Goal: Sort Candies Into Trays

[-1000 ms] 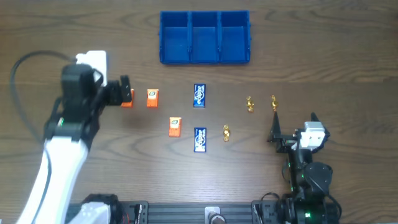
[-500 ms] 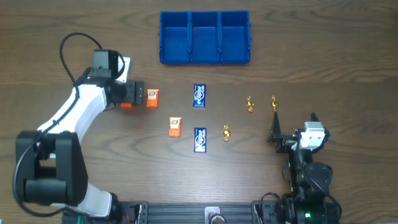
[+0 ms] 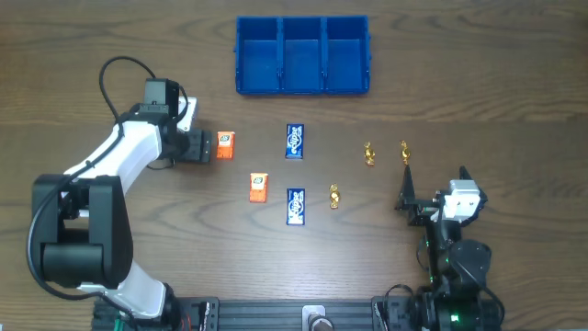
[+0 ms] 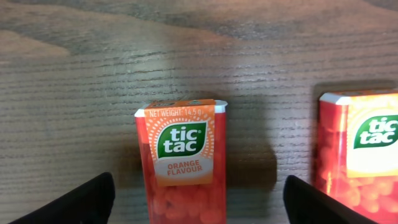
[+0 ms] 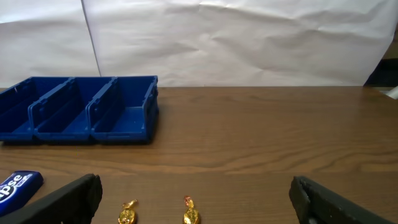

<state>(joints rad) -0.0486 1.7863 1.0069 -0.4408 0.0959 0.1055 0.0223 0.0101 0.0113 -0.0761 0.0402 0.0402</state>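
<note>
Squarely inside spread left hand (image 4: 199, 202), orange candy box (image 4: 182, 158)

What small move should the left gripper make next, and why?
Probably lower slightly and shut on the orange candy box. The left gripper is open, one finger on each side of this box, which lies flat on the table. A second orange box lies close beside it, so go down straight.

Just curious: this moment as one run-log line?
left hand open astride orange box | right hand open | blue tray empty
</note>
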